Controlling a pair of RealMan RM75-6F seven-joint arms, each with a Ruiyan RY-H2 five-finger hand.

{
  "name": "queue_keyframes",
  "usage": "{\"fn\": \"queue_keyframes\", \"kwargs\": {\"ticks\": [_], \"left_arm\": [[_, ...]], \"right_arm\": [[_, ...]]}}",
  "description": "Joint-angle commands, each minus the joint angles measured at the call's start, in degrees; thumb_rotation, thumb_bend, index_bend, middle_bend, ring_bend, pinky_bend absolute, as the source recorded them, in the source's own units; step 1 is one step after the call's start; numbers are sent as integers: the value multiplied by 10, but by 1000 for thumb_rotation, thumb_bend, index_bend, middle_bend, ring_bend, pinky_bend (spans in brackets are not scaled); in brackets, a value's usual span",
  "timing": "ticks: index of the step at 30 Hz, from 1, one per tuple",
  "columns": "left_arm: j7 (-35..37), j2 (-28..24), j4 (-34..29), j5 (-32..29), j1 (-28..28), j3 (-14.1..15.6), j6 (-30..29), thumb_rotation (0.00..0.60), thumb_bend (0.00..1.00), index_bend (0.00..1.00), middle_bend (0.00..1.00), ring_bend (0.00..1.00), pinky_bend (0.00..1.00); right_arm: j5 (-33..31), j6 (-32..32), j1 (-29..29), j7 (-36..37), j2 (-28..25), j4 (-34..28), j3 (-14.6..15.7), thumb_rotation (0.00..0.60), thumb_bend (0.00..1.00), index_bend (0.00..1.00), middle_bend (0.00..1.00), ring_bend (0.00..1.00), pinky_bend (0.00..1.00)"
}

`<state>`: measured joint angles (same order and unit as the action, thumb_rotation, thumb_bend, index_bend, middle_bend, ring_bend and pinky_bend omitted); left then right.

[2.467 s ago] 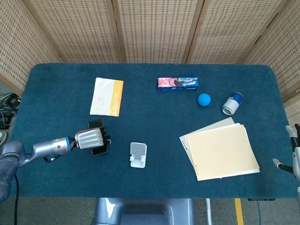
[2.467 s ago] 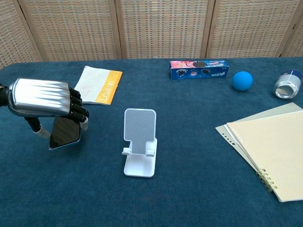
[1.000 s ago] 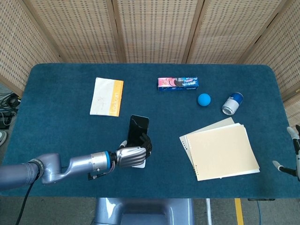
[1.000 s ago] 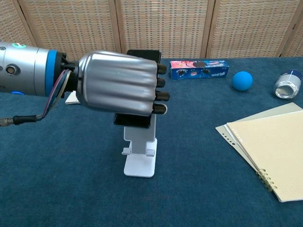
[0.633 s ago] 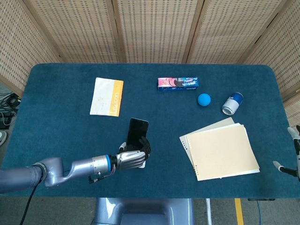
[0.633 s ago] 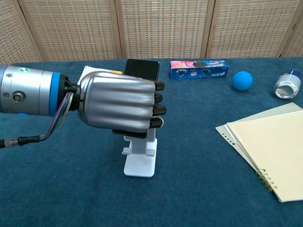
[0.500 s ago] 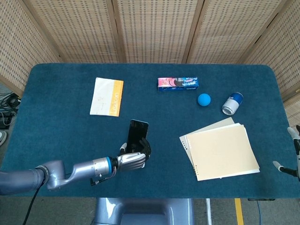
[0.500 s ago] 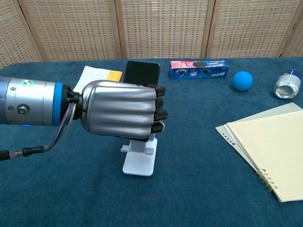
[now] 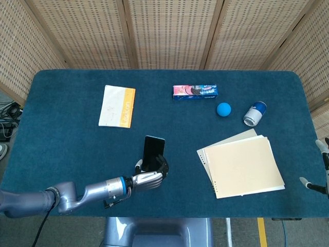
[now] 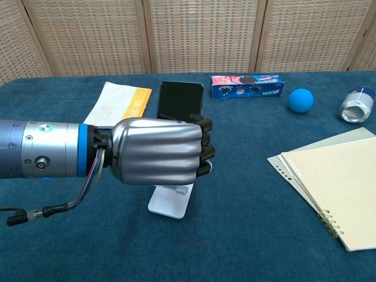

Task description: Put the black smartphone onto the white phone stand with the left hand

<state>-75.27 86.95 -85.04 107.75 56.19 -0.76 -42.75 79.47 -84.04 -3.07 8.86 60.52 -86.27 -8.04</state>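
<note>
The left hand grips the black smartphone with its fingers clamped around the lower body, leaving the upper part of the phone exposed. The phone stands nearly upright, directly over the white phone stand, whose base alone shows beneath the hand in the chest view. Whether the phone's lower edge is seated on the stand's lip cannot be determined; the hand hides that contact. The upright hold likely matches the stand's backrest angle. The right hand shows only partly at the right frame edge, well apart; its fingers are open.
</note>
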Motion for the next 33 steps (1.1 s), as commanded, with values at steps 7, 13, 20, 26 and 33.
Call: {"fn": "queue_keyframes", "kwargs": {"ticks": [7,13,20,26,33], "left_arm": [[-12,-6,-4,10,-7,6,3,600,0,542,423,477,414],[-13,-6,-6,20,-11,11,0,600,0,523,413,477,413],[-14,-10,-10,26,-17,10,-7,600,0,197,127,258,310],[-9,-36,-17,48,-18,14,-21,600,0,74,0,67,187],[22,-61,-24,68,-24,21,-48,600,0,0,0,3,132]], "right_arm": [[1,0,1,0,-1,-1,1,600,0,0,0,0,0],[2,0,0,-2,-1,-4,2,600,0,0,0,0,0],[3,-2,1,-4,-1,-4,2,600,0,0,0,0,0],[3,-1,1,-8,0,-6,3,600,0,0,0,0,0],[3,-2,1,-14,1,-9,4,600,0,0,0,0,0]]}}
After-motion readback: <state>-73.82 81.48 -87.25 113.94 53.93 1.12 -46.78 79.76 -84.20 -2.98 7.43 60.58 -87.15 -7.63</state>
